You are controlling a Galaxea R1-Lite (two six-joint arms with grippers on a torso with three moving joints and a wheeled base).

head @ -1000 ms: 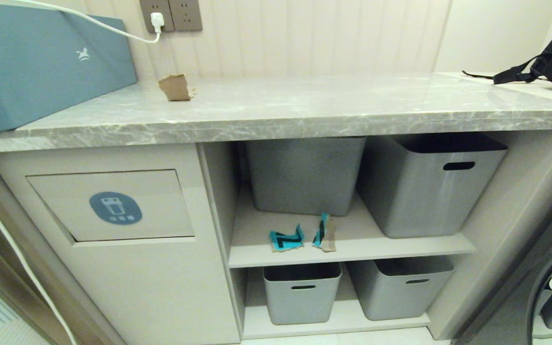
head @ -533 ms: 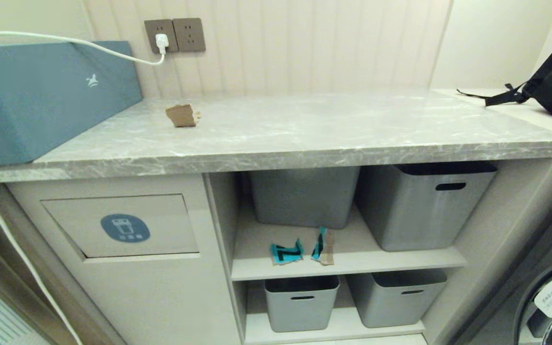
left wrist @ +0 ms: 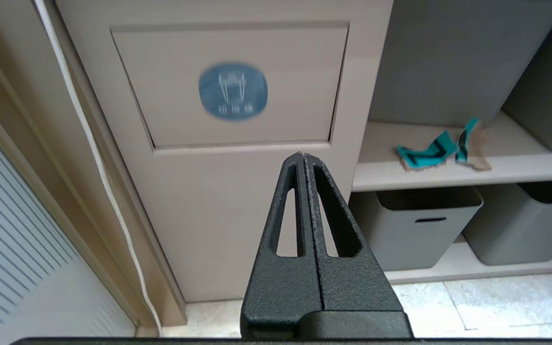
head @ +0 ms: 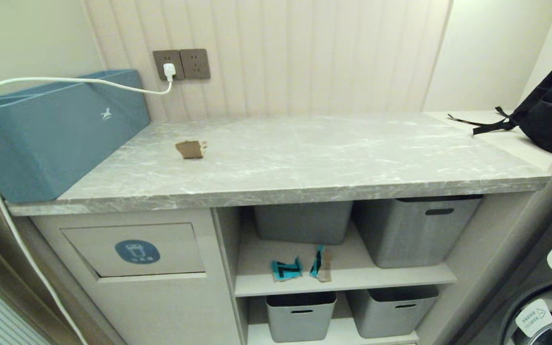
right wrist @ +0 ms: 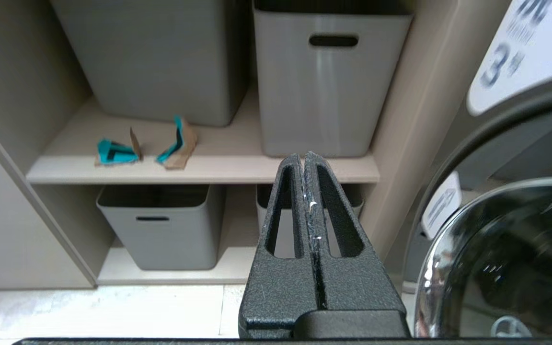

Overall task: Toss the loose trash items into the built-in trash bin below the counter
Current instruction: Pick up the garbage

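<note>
Judging the cardboard scraps light, stiff, thin: pinch a raised edge. Plain brown scrap (head: 190, 149) left-centre on counter (head: 304, 158); two teal-printed scraps (head: 286, 269) lower-centre shelf. Left gripper clenched, empty; right gripper clenched on a thin, shiny sliver.

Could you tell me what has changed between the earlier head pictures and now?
Only the head camera rose: the whole scene slid down the picture and more wall shows. Nothing was grasped or released. The brown scrap stays on the counter, both teal scraps on the shelf, the bin flap closed.
</note>
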